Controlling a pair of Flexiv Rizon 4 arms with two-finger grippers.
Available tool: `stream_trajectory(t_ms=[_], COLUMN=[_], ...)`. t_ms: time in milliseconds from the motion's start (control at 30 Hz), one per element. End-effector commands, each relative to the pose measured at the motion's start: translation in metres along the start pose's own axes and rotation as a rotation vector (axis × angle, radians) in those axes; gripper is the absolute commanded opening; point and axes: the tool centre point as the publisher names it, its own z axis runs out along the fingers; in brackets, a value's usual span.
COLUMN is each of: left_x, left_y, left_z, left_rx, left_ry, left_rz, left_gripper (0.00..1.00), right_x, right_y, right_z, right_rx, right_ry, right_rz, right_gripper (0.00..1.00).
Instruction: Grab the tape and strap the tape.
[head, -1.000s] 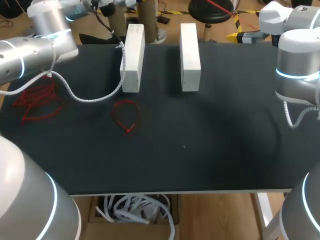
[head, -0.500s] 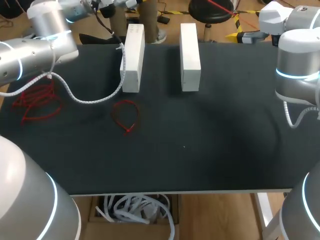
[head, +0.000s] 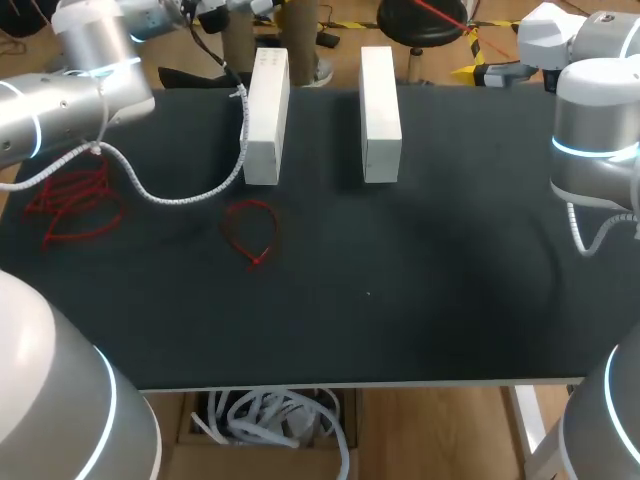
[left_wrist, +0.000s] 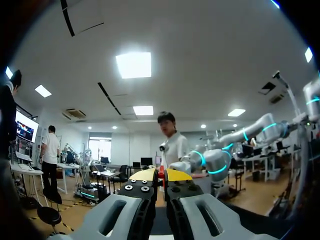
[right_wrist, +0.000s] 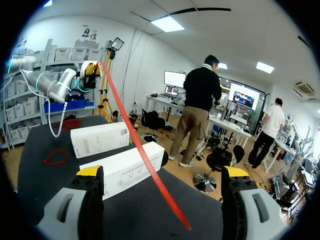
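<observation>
Instructor: Almost nothing had moved since the earlier frame. The left gripper had stayed in place at the far-left corner, while everything on the table lay as before.

Student: What did each gripper hold?

Instructor: Reading left to right, the left gripper was closed on one end of a long red tie, its yellow tips pinching the strip. On the table lay a pile of red ties, then a looped tie, then two white boxes side by side. The right gripper stood wide open and held nothing. The long tie's free end slanted down between its fingers, apparently touching neither.

Student: What could have gone wrong from there?

Instructor: Most likely a missed catch. The strip was thin, slanted and held at one end only, so it could have swayed or twisted. Had the right fingers closed off its line, they might have pushed it aside rather than clamped it. A pull before that hold was firm might also have drawn the tie out of the left tips, dropping it to the table.
</observation>
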Motion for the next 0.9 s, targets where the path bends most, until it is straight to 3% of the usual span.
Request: stream_trajectory(t_ms=[33,167,300,433,633,700,833,900], left_x=[0.003,0.003,0.003,0.003,0.003,0.003,0.003,0.003], left_y=[-0.002,-0.002,-0.002,-0.002,-0.002,-0.002,-0.002,-0.002], left_z=[0.001,0.001,0.001,0.001,0.001,0.001,0.001,0.001], left_rx=[-0.005,-0.005,-0.005,-0.005,-0.005,-0.005,-0.005,-0.005], left_ry=[-0.007,-0.007,-0.007,-0.007,-0.007,-0.007,-0.007,-0.007], left_rz=[0.000,0.000,0.000,0.000,0.000,0.000,0.000,0.000], left_gripper=[0.00,0.00,0.00,0.00,0.00,0.00,0.00,0.00], right_x=[0.000,-0.002,-0.006,-0.011,-0.016,-0.014,-0.005,0.000], right_y=[0.000,0.004,0.007,0.005,0.002,0.003,0.002,0.002], right_z=[-0.001,-0.002,-0.003,-0.006,-0.013,-0.015,-0.018,-0.018], right_rx=[0.000,-0.049,-0.038,0.009,0.041,0.058,0.103,0.014], right_ry=[0.000,0.027,-0.014,-0.069,-0.144,-0.159,-0.071,0.023], right_rz=[0.000,0.023,0.086,0.270,0.745,0.810,1.000,1.106], right_gripper=[1.00,1.00,1.00,1.00,1.00,1.00,1.00,1.00])
